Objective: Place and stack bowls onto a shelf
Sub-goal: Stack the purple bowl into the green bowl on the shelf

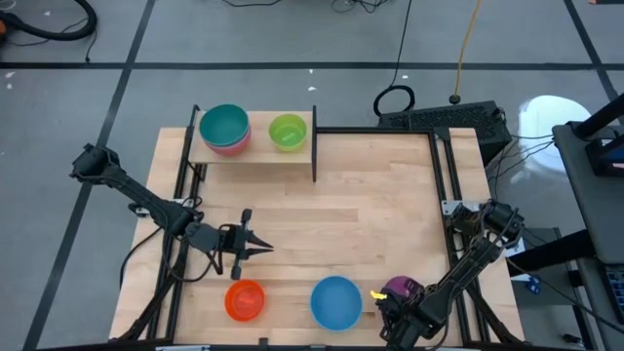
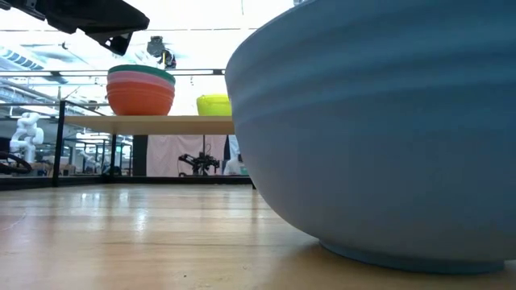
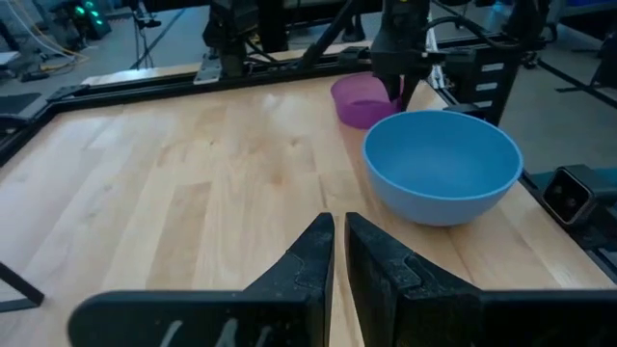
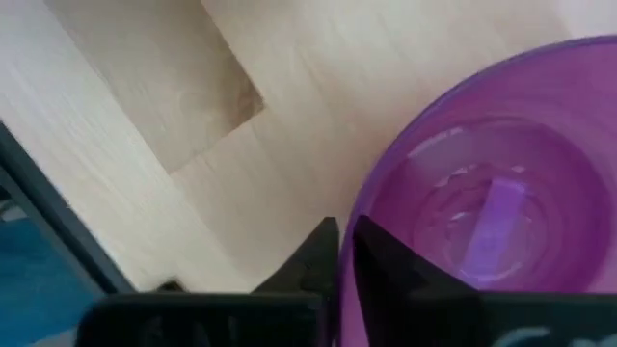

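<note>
Three stacked bowls [image 1: 225,130] and a green bowl [image 1: 287,131] occupy the shelf [image 1: 255,152].

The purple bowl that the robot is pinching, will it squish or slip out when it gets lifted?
The purple bowl looks like smooth, glossy, thin plastic, so it is probably light and fairly stiff. The right gripper pinches only its rim, so it may hang tilted or slip a little. Its round shape suggests it could rock if dropped.

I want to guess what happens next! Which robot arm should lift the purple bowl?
The right one, probably. The right gripper is already pinched on the purple bowl rim at the table's near right corner. The left gripper is shut and empty, near the orange bowl.
</note>
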